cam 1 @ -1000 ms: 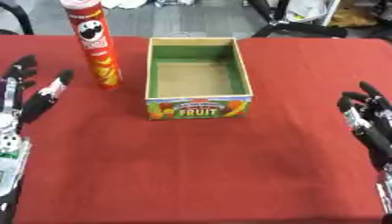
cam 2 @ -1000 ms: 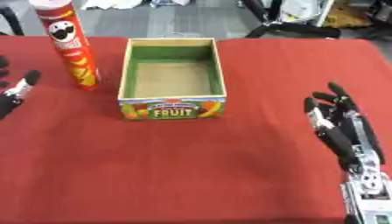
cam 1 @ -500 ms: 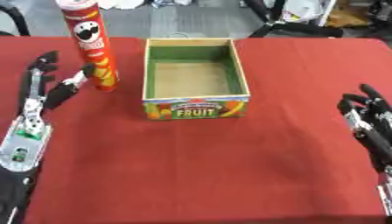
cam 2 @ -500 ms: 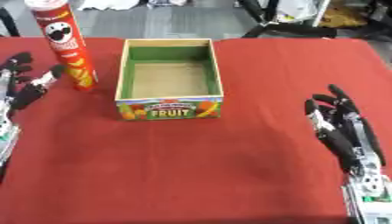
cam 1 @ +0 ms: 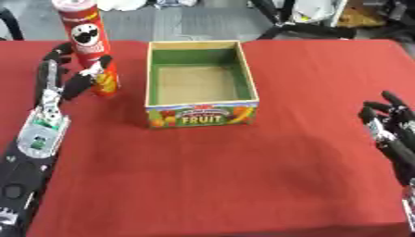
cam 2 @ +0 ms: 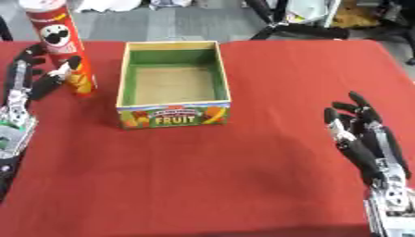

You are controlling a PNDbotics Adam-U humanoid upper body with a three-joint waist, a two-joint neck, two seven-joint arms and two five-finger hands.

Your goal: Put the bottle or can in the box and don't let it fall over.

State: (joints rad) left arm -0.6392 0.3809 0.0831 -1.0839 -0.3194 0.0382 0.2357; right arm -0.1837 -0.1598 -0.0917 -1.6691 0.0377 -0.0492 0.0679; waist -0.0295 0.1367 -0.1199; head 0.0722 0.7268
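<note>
While red can (cam 1: 89,44) stands upright left of fruit box (cam 1: 201,83), left hand (cam 1: 61,76) spread beside it; right hand (cam 2: 366,139) idle, fingers straight, lower right.

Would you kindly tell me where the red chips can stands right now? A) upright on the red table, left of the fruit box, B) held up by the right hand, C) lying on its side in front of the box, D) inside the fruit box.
A: the chips can stands upright on the red table to the left of the fruit box, whose inside is empty, with the left hand open beside it.
</note>
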